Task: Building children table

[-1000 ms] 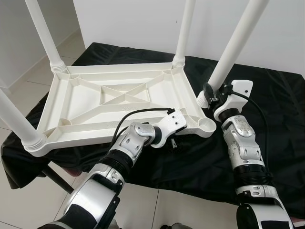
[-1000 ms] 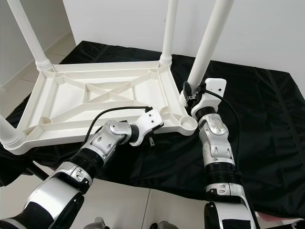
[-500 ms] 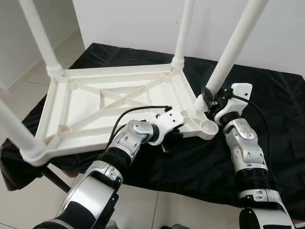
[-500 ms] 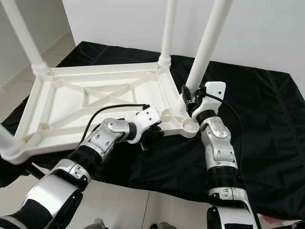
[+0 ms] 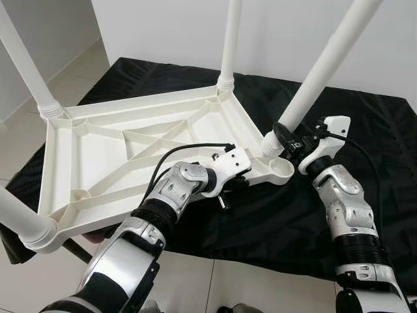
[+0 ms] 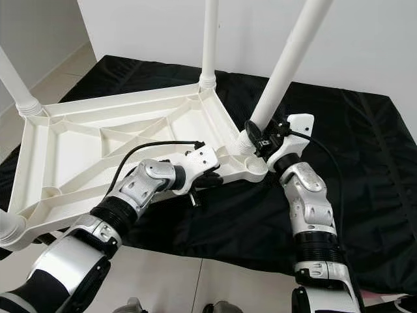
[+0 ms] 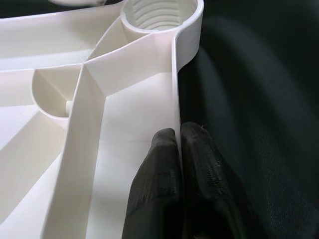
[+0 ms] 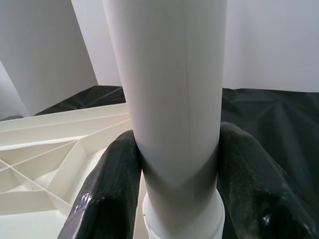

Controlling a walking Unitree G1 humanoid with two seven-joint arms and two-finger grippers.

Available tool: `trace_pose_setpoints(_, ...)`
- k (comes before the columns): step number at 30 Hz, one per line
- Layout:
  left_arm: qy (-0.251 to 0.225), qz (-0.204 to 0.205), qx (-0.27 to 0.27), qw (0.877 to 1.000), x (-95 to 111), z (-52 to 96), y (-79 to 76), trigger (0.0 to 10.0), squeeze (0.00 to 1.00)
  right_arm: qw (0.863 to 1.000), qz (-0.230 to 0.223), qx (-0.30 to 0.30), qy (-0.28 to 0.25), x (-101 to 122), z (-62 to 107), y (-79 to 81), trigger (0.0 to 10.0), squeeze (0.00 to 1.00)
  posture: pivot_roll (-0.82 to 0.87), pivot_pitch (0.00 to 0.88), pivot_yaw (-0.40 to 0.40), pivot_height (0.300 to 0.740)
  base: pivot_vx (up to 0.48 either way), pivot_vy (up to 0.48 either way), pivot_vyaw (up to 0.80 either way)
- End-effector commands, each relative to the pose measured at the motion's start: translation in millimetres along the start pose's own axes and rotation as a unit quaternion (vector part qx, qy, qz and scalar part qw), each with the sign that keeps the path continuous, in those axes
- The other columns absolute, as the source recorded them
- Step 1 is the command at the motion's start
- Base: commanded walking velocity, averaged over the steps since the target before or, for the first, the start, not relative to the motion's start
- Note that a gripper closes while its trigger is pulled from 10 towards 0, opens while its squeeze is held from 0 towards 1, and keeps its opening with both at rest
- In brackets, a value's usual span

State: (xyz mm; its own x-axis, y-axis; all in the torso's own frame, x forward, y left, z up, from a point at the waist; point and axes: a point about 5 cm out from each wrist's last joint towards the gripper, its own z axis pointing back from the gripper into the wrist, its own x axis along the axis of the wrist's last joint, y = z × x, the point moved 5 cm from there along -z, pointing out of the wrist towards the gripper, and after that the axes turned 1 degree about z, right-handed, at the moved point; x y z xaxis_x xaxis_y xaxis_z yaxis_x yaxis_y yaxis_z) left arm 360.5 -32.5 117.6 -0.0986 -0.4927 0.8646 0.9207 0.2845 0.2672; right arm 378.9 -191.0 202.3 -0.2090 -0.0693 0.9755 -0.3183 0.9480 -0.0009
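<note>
White plastic table top [image 5: 124,150] lies upside down on the black cloth [image 5: 365,124], legs pointing up. Left gripper [image 7: 178,149] is pinched closed on the top's thin outer rim, near the empty threaded socket [image 7: 160,12]. Right gripper [image 8: 174,164] clamps the near-right leg [image 5: 322,68] just above its base, one finger on each side.

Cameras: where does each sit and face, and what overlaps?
Eye views: head, looking down at the upturned white plastic table top on black cloth; both silver arms show.
Left wrist view: along the left gripper, pinching the top's rim.
Right wrist view: along the right gripper, clamping the white table leg.
Shared: the top's ribbed underside.
</note>
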Motion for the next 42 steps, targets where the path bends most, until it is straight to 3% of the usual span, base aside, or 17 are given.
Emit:
trace_pose_setpoints(1, 0.048, 0.012, -0.006, 0.999, -33, 6.4, -3.4, 10.0, 0.0, 1.0, -0.004, -0.004, -0.003, 5, 1.8, -9.0, 10.0, 0.0, -0.07, 0.015, -0.013, 0.74, 0.0, 0.0, 0.0)
trace_pose_setpoints(9, 0.066, 0.009, -0.005, 0.998, -48, 16.4, 0.1, 10.0, 0.0, 1.0, -0.013, -0.004, 0.005, 5, 5.2, -20.9, 10.0, 0.0, -0.07, 0.021, -0.01, 0.74, 0.0, 0.0, 0.0)
trace_pose_setpoints(11, 0.07, 0.011, -0.002, 0.998, -50, 18.4, 1.7, 10.0, 0.0, 1.0, -0.013, 0.004, 0.011, 4, 6.3, -20.5, 10.0, 0.0, -0.07, 0.021, -0.01, 0.74, 0.0, 0.0, 0.0)
trace_pose_setpoints(15, 0.075, 0.011, 0.007, 0.997, -54, 24.1, 7.7, 10.0, 0.0, 0.996, -0.02, 0.077, 0.038, -6, 14.8, -3.7, 10.0, 0.0, -0.07, 0.022, -0.013, 0.74, 0.0, 0.0, 0.0)
trace_pose_setpoints(23, 0.08, 0.011, 0.005, 0.997, -60, 28.8, 7.8, 10.0, 0.0, 0.99, -0.026, 0.128, 0.058, -17, 23.3, 4.1, 10.0, 0.0, -0.08, 0.017, -0.007, 0.74, 0.0, 0.0, 0.0)
trace_pose_setpoints(42, 0.079, 0.008, -0.008, 0.997, -63, 31.7, 2.4, 10.0, 0.0, 0.978, -0.005, 0.182, 0.099, -27, 20.7, -2.1, 10.0, 0.0, -0.07, 0.001, -0.005, 0.74, 0.0, 0.0, 0.0)
